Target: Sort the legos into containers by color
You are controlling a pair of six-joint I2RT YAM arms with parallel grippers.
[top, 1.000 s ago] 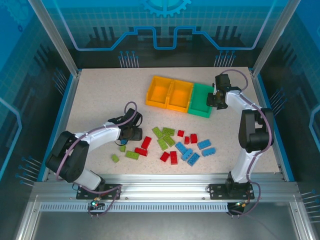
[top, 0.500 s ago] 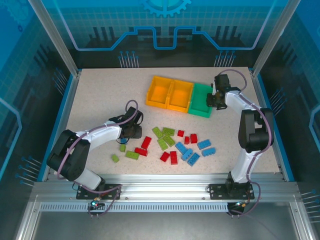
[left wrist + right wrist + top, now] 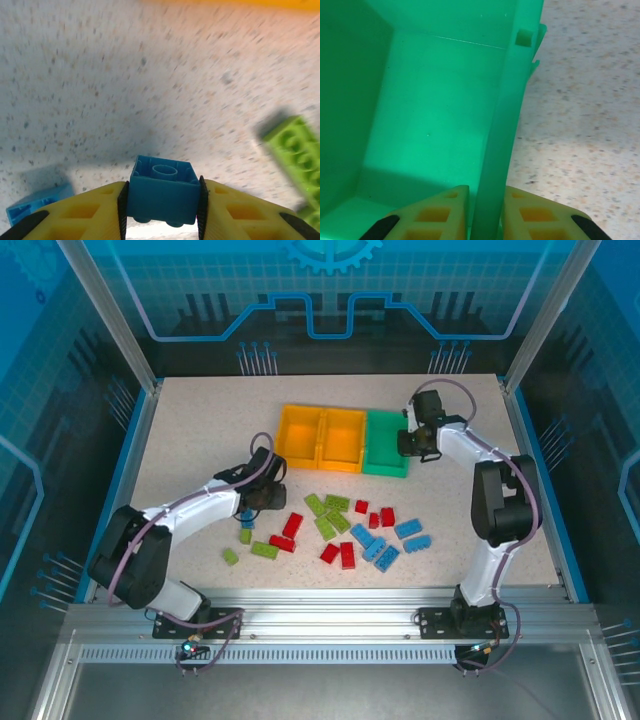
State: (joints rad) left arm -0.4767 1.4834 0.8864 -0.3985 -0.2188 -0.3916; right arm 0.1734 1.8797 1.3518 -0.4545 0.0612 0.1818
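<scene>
Two orange bins [image 3: 298, 435] and a green bin [image 3: 385, 443], open-topped, seemingly touching in one row, green at the right end, its right wall pinched. Nearer, scattered flat: red bricks [image 3: 347, 555], lime bricks [image 3: 325, 528], blue bricks [image 3: 408, 529] rightmost. One blue brick [image 3: 163, 190] gripped by its sides, hollow underside showing.

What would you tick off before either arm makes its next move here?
1. Left gripper pinching the blue brick squarely: ok.
2. Right gripper shut on the green bin, at its side wall: ok.
3. Both orange bins upright beside the green one: ok.
4. Which bin is meant for blue: cannot tell.
5. Loose bricks lying apart from the bins: ok.
</scene>
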